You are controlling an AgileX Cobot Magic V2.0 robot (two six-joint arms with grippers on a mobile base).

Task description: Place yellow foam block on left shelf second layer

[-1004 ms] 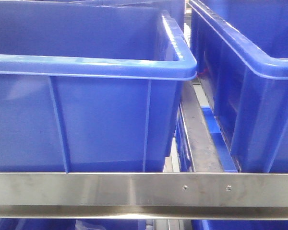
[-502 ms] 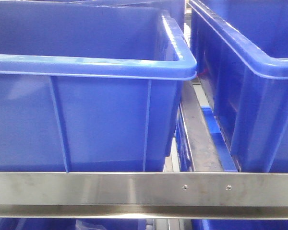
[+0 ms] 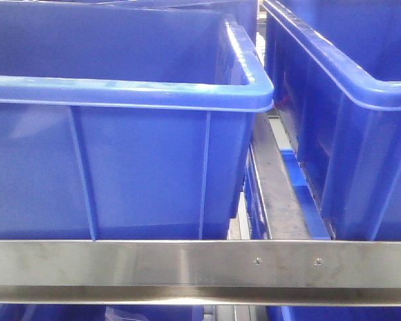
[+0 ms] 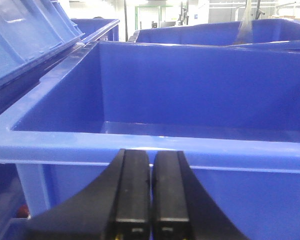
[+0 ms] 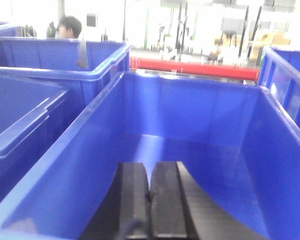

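We find the left end effector (image 4: 150,200) closed and empty before a blue bin (image 4: 140,150); the right end effector (image 5: 151,205) likewise closed, above another bin (image 5: 200,150).

From the front view, a metal rail (image 3: 187,264) runs across before me, and two bins stand behind it on the shelf: the left bin (image 3: 127,167) and the right bin (image 3: 347,134), side by side with a gap between them. A metal strut (image 3: 277,194) runs back through that gap. From my left wrist, my left gripper (image 4: 151,192) sits just before the near rim of a bin (image 4: 155,150), with further bins behind and to the left. From my right wrist, my right gripper (image 5: 150,200) sits over an open bin (image 5: 200,115), other bins lying left and right of it.
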